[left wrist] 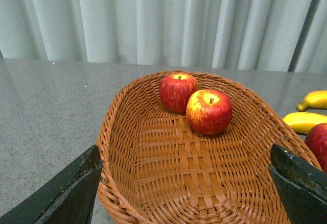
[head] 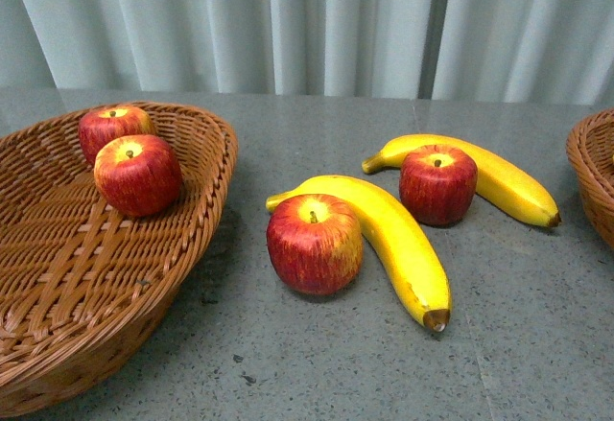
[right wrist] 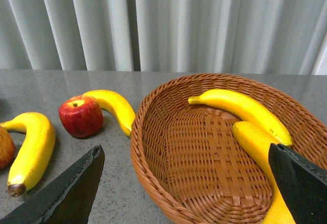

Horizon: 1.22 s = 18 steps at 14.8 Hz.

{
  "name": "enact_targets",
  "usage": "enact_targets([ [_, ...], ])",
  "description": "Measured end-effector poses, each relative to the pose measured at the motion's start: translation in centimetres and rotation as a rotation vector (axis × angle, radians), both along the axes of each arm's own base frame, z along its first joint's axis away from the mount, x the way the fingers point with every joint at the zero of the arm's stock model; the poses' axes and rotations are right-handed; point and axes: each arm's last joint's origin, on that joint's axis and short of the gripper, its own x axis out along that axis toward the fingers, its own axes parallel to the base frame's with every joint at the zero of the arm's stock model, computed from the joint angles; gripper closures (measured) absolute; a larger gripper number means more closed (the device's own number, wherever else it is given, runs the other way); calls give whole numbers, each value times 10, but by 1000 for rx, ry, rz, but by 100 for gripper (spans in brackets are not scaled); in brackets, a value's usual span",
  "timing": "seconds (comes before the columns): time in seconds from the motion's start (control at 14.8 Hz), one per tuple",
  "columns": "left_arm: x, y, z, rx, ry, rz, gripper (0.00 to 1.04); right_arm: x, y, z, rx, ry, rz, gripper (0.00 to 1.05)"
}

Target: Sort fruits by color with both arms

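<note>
Two red apples (head: 137, 174) (head: 113, 126) lie in the left wicker basket (head: 58, 277); they also show in the left wrist view (left wrist: 209, 111) (left wrist: 178, 91). On the table a third apple (head: 314, 244) touches a banana (head: 398, 239), and a fourth apple (head: 437, 184) sits against another banana (head: 499, 177). Two more bananas (right wrist: 240, 106) (right wrist: 260, 147) lie in the right basket (right wrist: 153, 173). My left gripper (left wrist: 186, 188) is open and empty above the left basket. My right gripper (right wrist: 186, 188) is open and empty above the right basket. Neither arm shows in the front view.
The grey table (head: 326, 363) ends at a pale pleated curtain (head: 307, 18). The right basket's rim (head: 593, 176) shows at the right edge of the front view. The table apple (right wrist: 80, 116) and bananas (right wrist: 30, 147) lie left of the right basket.
</note>
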Motion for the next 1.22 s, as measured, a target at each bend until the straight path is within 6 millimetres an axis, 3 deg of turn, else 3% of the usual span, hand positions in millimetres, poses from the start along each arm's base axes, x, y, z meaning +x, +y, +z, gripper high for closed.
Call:
enact_targets([
  [1.08,0,0,-1,-1,13,6,7,0,0,0,0,0,0,7],
  [1.22,8,0,9,-27,248,167,7,0,0,0,-1,-1,0,7],
])
